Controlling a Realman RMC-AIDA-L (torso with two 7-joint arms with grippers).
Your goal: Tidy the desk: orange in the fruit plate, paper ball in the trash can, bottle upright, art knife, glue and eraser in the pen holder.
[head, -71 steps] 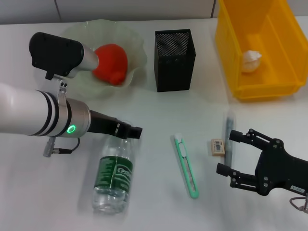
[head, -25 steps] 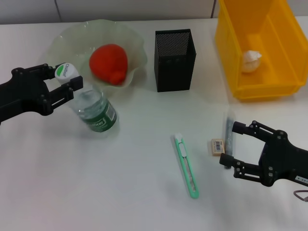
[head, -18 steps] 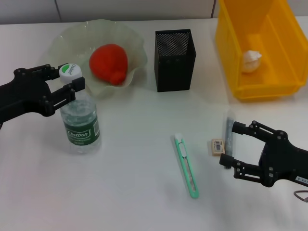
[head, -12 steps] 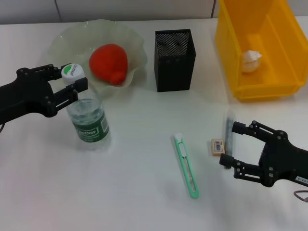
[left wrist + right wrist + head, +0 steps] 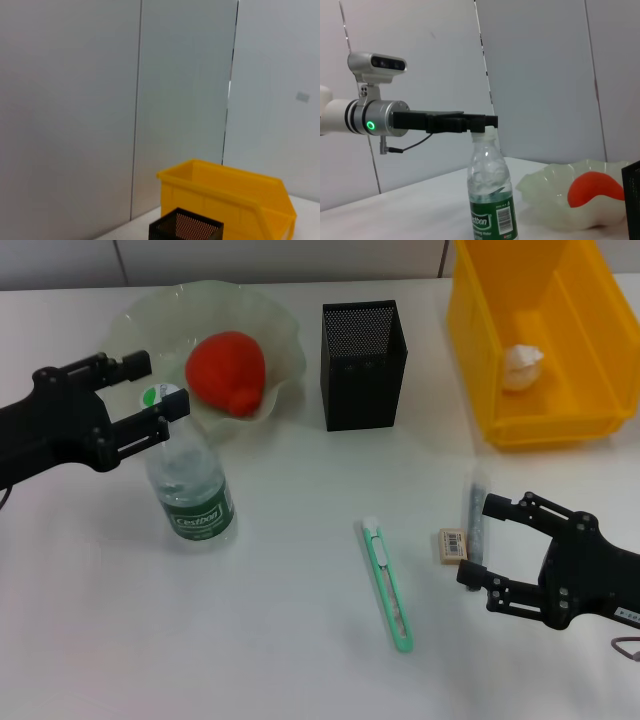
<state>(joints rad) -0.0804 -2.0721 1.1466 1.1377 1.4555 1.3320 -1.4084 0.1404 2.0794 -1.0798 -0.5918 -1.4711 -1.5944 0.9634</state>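
Yellow trash can (image 5: 490,390) already holds the paper ball (image 5: 521,366), and the orange (image 5: 228,372) sits in the fruit plate (image 5: 285,335). Pen holder (image 5: 362,365) stands between the two, nothing visible inside it.

Step in hand looks like the bottle release. Bottle (image 5: 189,490) stands on its base just in front of the plate, tilted slightly in the head view; right wrist view shows it close to plumb. Left gripper (image 5: 145,400) is level with the cap, jaws parted, cap between them or at one finger; contact can't be told. To do it well: widen fully, then retreat straight back or up, no sideways drag, since a tall light bottle tips easily.

Right gripper (image 5: 476,541) hovers spread wide, empty, just beside the eraser (image 5: 453,545) and the glue (image 5: 472,510). Art knife (image 5: 387,583) lies apart, toward centre. All three are pending.
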